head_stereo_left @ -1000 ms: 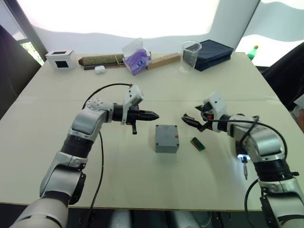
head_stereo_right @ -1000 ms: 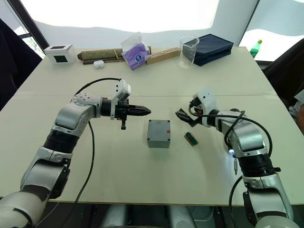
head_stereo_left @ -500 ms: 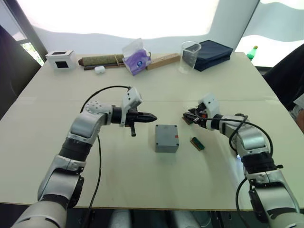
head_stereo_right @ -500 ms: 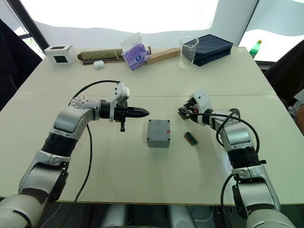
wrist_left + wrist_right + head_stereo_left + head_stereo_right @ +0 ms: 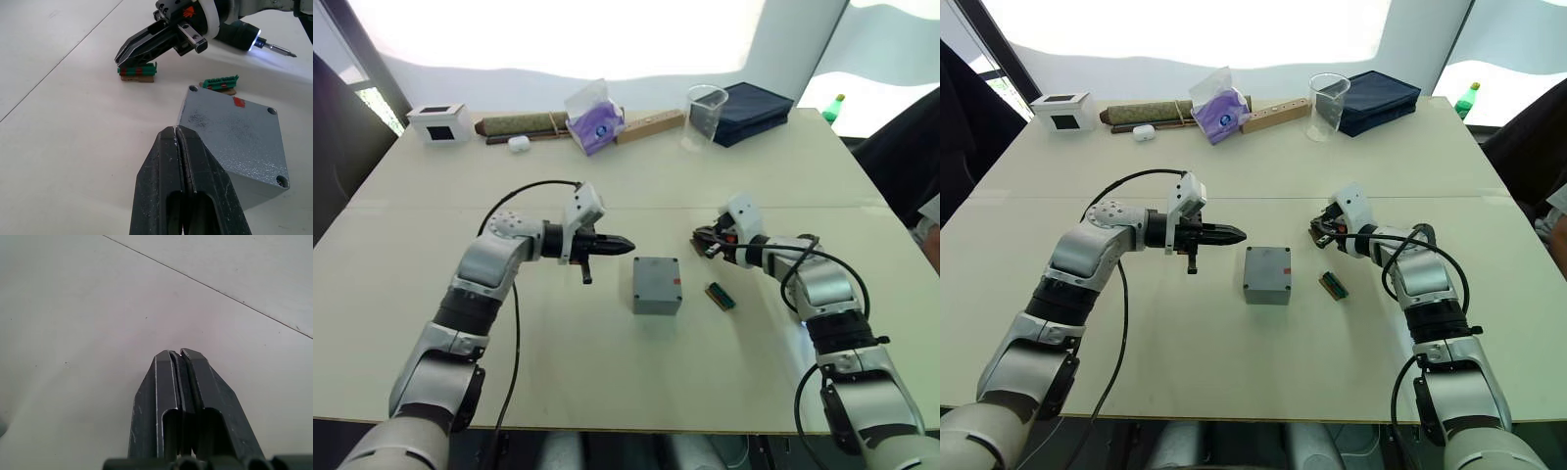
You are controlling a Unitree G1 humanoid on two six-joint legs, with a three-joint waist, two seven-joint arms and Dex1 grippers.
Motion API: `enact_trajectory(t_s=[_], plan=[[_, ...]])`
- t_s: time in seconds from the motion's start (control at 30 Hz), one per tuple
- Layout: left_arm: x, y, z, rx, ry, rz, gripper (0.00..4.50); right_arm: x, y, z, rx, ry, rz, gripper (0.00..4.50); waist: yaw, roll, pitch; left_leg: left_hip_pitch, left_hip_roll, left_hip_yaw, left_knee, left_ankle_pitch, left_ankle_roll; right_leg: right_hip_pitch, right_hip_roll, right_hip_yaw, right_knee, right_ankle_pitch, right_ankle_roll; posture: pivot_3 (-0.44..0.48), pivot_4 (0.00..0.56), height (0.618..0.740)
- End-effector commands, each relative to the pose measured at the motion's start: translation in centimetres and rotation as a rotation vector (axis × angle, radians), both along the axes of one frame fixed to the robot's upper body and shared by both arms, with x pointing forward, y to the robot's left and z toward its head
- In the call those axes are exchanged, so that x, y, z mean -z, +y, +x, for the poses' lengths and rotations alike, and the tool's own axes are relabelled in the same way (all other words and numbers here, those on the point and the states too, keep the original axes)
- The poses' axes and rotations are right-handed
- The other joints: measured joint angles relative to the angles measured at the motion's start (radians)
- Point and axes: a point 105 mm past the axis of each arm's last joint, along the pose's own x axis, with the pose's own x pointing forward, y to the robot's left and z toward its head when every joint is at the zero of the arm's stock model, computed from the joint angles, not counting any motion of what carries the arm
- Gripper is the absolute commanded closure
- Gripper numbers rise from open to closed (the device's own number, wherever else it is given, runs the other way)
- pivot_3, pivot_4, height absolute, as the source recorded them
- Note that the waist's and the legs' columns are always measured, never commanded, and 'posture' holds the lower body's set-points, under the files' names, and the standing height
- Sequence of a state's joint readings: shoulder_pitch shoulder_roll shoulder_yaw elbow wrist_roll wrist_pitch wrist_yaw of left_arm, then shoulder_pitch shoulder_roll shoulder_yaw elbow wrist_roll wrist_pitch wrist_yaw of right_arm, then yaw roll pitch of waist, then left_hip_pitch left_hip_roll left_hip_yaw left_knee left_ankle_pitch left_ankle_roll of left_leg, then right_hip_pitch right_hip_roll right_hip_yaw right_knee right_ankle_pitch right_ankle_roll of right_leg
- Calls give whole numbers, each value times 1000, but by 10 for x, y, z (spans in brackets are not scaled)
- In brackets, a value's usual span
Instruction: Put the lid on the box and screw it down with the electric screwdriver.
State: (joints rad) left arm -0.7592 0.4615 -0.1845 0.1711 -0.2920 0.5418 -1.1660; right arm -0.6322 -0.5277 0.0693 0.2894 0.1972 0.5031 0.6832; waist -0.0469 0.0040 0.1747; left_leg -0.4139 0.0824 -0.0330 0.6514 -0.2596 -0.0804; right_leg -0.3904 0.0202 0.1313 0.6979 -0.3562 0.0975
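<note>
Left end effector (image 5: 625, 244), clenched empty, hovers left of the box (image 5: 657, 285) as before; right end effector (image 5: 702, 236), also clenched, has moved lower. Lid (image 5: 234, 135) sits on box, mid-worktop (image 5: 431, 264).

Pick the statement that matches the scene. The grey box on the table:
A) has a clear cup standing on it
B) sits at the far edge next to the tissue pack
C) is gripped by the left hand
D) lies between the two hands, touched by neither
D: the grey box rests on the table with the left hand on one side and the right hand on the other, both clear of it.
</note>
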Motion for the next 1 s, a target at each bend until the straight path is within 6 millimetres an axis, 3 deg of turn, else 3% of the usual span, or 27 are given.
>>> enact_trajectory(t_s=[0.03, 0.47, 0.63, 0.8, 1.0], plan=[[-8, -3, -4, 16, -37, 0, 4500, -18, 5, 0, -29, -66, 3, 4403, 0, 0, 0, 0, 0, 0, 0, 0, 0, 0, 0, 0, 0, 0, 0, 0, 150, 740], [-11, -4, -4, 17, -30, -13, 4500, -61, 4, -15, -85, -217, -3, 4403, 2, 0, 0, 0, 0, 0, 0, 0, 0, 0, 0, 0, 0, 0, 0, 0, 150, 740], [-15, 0, -10, 35, -13, -19, 4500, -77, 17, -38, -152, -250, 21, 4403, 2, 0, 0, 0, 0, 0, -1, 0, 0, 0, 0, 0, 0, 0, 0, 0, 150, 740], [-14, 9, -26, 92, 26, 18, 4500, -68, 44, -84, -291, -211, 35, 4403, 2, 0, 0, 0, 0, 0, -2, 0, 0, 0, 0, 0, 0, 0, 0, 0, 150, 740], [-7, 13, -29, 78, 38, 34, 4500, -49, 53, -104, -304, -149, 46, 4403, 3, 0, 0, 1, 0, -1, -1, 0, 0, 1, 0, 0, 0, 0, 0, 0, 150, 740]])
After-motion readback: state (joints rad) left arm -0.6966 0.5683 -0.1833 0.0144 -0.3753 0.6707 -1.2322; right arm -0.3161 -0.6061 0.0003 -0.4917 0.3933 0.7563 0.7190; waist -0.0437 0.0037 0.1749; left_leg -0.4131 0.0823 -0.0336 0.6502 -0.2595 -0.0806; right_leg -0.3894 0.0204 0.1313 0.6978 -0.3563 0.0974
